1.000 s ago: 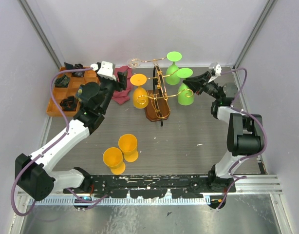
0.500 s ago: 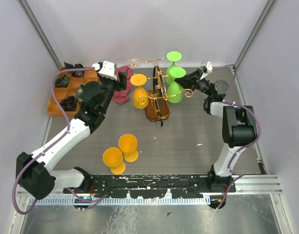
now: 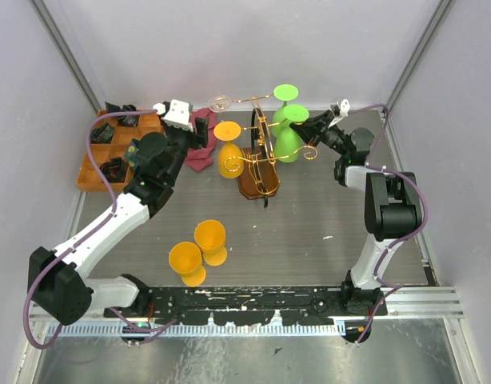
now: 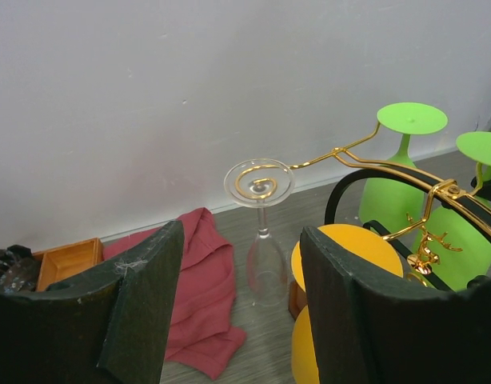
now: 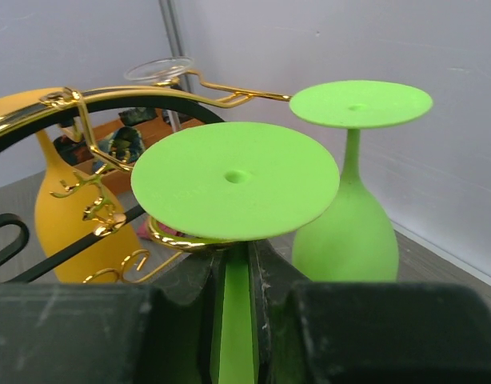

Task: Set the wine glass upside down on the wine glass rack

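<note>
right jaws around half-hidden wine glass (image 5: pixel 237 176)

Plain pale lilac-grey walls (image 3: pixel 229 48) close the table (image 3: pixel 309 216) in on three sides (the back one faintly scuffed), with slanted silver posts (image 3: pixel 65 56) at both far corners. The tabletop is dark grey with a wood-like grain and a few white specks (image 3: pixel 327 237). A ribbed metal rail (image 3: pixel 445 298) runs along its near edge, under soft, even light

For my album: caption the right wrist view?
Right gripper pinches an inverted green glass by its stem at the gold rack.
</note>
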{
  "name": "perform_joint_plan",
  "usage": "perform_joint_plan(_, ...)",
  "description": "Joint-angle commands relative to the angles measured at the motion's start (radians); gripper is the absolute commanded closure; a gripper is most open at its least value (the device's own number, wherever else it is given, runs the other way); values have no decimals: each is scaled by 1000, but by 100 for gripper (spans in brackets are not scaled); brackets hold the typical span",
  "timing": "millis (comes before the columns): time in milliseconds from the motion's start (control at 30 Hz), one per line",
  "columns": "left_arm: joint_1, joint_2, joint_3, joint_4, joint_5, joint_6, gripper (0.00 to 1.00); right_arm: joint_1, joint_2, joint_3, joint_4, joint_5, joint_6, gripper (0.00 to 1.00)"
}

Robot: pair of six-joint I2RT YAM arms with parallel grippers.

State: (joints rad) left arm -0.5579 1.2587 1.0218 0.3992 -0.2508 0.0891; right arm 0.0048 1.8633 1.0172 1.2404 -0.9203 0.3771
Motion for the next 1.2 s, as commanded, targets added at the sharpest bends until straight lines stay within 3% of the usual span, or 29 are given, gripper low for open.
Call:
perform_joint_plan(0,7,2,34,34,-15,14,33,2,-78,-10,-33,89,-105,99)
perform_joint_plan(600,10,-2,20,31,-3,4,33,-26,-219,-132,-114,101,-188,99)
perform_joint_plan(900,10,-16,11,20,4,-4,33,46,-247,-137,-264,145,-325,99)
perform_joint_plan(1033,10,-30,-2,19,0,-11,33,55,-255,-138,-275,176,-320,89)
perform_joint_plan(1167,10,-44,-16,18,-6,-17,33,54,-288,-145,-338,207,-366,71)
